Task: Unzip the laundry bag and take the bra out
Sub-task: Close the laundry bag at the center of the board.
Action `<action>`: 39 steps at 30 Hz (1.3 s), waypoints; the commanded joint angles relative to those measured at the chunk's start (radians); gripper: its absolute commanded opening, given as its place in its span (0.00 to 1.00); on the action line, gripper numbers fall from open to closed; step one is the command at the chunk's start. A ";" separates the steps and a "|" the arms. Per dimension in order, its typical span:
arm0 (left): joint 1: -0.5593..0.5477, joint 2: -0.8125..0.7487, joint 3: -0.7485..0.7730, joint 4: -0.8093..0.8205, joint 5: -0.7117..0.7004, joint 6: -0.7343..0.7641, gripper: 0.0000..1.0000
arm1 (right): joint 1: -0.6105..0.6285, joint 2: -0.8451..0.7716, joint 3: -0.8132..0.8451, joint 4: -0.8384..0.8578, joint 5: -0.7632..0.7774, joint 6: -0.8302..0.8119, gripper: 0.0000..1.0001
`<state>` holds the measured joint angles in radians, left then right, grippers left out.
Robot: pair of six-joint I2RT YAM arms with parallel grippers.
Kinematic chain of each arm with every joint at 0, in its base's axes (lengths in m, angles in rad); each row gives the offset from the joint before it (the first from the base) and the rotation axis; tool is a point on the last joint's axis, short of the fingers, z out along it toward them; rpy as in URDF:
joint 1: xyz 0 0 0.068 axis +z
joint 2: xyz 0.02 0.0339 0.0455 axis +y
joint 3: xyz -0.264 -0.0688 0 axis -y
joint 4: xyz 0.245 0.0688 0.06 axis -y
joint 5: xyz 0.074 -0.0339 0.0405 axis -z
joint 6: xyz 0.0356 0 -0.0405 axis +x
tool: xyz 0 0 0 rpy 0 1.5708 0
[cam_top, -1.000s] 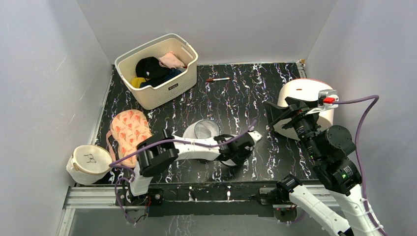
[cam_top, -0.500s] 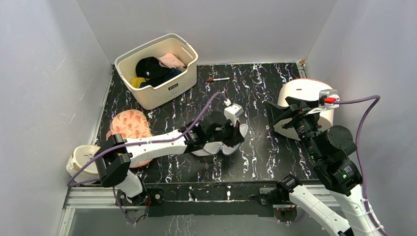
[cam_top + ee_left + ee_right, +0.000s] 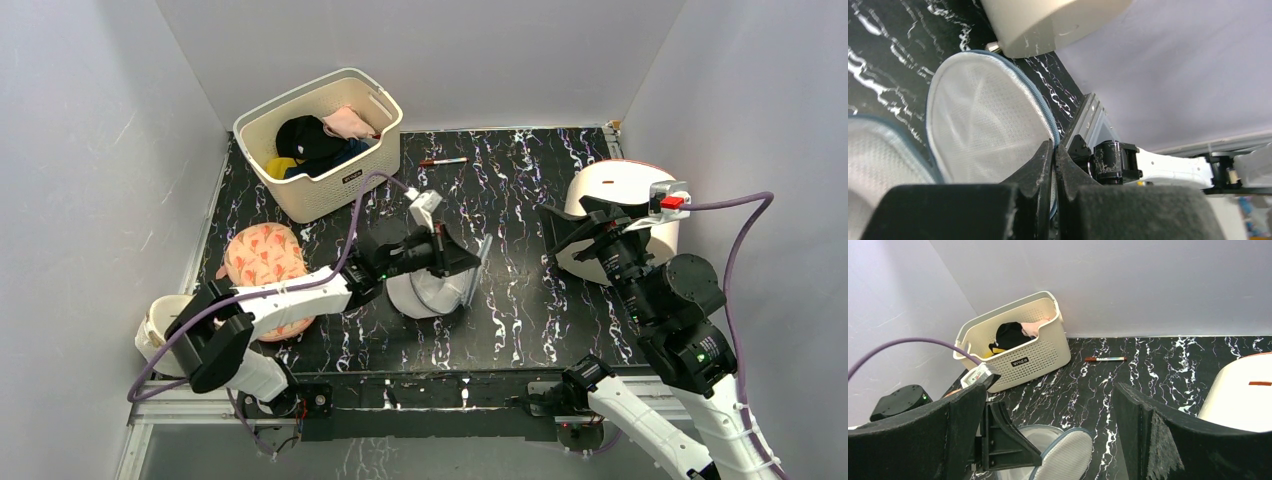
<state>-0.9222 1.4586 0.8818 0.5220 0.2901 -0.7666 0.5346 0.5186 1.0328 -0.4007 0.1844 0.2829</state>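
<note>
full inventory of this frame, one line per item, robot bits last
laundry bag: 1, white mesh with grey-blue zipper rim, table centre, open in two halves
basket: 1, cream, back left
clothes: several, black, pink, yellow and blue, in the basket
pad: 1, orange-pink leaf print, left of the laundry bag
pen: 1, red-orange, right of the basket
cylinder: 1, white, right edge
round container: 1, white, near left corner, partly hidden
table: 1, black marbled
left end effector: 1, black, shut on the laundry bag's rim
right end effector: 1, black, open, right of the laundry bag
</note>
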 commanded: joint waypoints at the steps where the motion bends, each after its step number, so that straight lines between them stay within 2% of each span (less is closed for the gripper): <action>1: 0.064 -0.084 -0.127 0.275 0.070 -0.200 0.00 | -0.002 0.009 0.047 0.027 -0.012 0.012 0.98; 7: 0.110 -0.263 -0.295 0.276 -0.026 -0.242 0.00 | -0.002 0.030 0.029 0.042 -0.040 0.033 0.98; 15: 0.207 -0.363 -0.450 0.312 -0.038 -0.378 0.00 | -0.002 0.076 0.025 0.065 -0.085 0.050 0.98; 20: 0.322 -0.379 -0.531 0.378 0.018 -0.477 0.00 | -0.003 0.091 0.028 0.063 -0.097 0.053 0.98; 24: 0.415 -0.354 -0.621 0.519 0.059 -0.594 0.00 | -0.003 0.100 0.026 0.057 -0.101 0.056 0.98; 28: 0.454 -0.314 -0.690 0.627 0.077 -0.650 0.00 | -0.002 0.111 0.026 0.056 -0.109 0.062 0.98; 39: 0.514 -0.298 -0.747 0.460 0.047 -0.597 0.00 | -0.003 0.133 0.015 0.062 -0.130 0.075 0.98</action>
<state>-0.4366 1.1522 0.1398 1.0233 0.3450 -1.3800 0.5346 0.6502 1.0336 -0.3916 0.0708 0.3470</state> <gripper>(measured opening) 0.016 0.980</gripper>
